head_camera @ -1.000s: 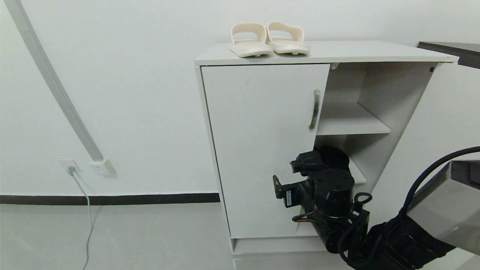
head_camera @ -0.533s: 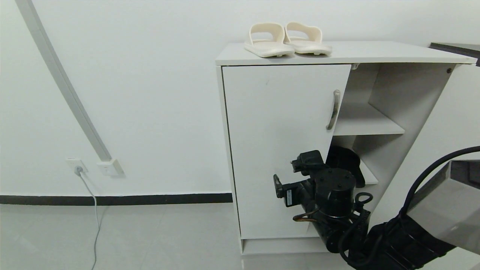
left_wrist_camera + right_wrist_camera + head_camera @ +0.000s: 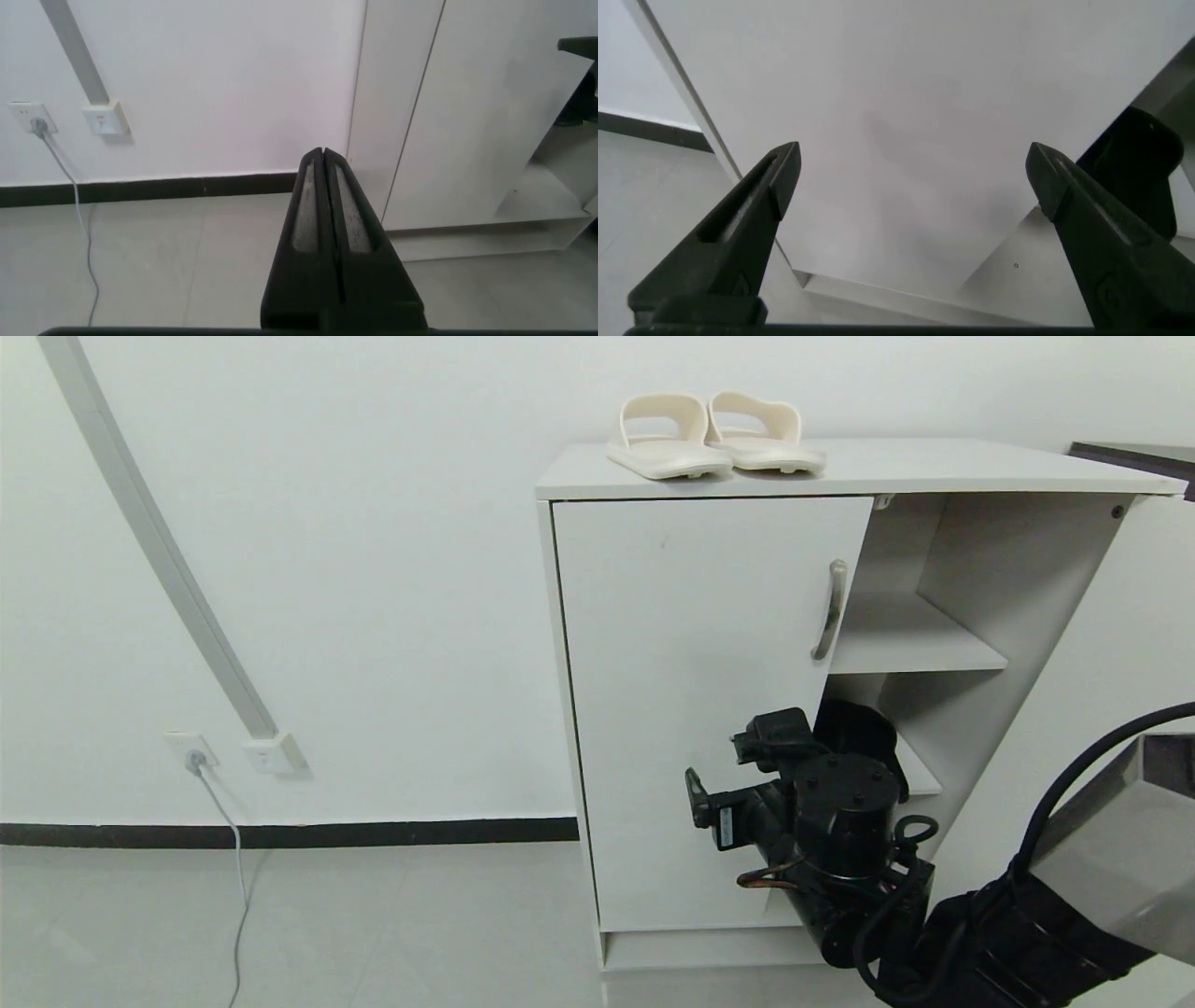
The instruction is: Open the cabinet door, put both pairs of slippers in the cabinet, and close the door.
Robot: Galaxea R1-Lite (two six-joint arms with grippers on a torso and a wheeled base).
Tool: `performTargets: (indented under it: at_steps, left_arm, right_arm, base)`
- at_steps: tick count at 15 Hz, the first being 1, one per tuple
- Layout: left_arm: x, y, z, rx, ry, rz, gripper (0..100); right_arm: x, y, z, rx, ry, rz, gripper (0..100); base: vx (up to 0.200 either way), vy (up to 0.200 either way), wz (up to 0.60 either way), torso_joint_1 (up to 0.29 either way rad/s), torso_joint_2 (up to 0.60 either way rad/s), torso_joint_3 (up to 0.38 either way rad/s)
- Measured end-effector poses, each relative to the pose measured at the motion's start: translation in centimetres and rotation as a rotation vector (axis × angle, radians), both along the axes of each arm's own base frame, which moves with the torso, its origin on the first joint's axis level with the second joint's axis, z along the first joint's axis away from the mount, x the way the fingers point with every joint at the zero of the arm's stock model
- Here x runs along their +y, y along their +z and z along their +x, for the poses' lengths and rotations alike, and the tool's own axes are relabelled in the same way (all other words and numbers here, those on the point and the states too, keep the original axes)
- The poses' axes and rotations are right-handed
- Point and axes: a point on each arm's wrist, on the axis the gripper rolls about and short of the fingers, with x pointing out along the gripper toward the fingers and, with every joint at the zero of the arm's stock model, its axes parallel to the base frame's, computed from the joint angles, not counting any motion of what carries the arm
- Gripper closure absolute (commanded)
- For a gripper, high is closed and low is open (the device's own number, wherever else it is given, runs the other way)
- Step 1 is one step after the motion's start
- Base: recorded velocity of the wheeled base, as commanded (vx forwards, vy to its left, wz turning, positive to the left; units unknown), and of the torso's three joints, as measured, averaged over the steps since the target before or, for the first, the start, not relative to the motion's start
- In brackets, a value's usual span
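Note:
A pair of cream slippers rests on top of the white cabinet. The cabinet's left door is closed and its right door stands swung open. A black slipper lies on the lower shelf, partly hidden behind my right arm's wrist. My right gripper is open with nothing between its fingers, facing the lower part of the closed door, with the black slipper off to one side. My left gripper is shut and empty, low over the floor beside the cabinet.
The upper shelf inside the cabinet is bare. A wall socket with a cable and a slanted cable duct are on the wall left of the cabinet. Grey tiled floor lies open on the left.
The head camera has turned, so the cabinet sits farther right in the picture. My right arm has stayed in place near the cabinet opening.

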Motion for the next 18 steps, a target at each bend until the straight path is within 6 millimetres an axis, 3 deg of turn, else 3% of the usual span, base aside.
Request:
performTargets:
  at_steps: [6, 18]
  left_arm:
    - [0.0, 0.0, 0.0, 0.0, 0.0, 0.0, 100]
    - [0.0, 0.0, 0.0, 0.0, 0.0, 0.0, 100]
  right_arm:
    - [0.05, -0.02, -0.1, 0.001, 0.003, -0.002, 0]
    - [-0.05, -0.21, -0.17, 0.007, 0.004, -0.008, 0]
  base:
    - [0.0, 0.0, 0.0, 0.003, -0.04, -0.035]
    - [0.0, 0.0, 0.0, 0.093, -0.43, -0.337]
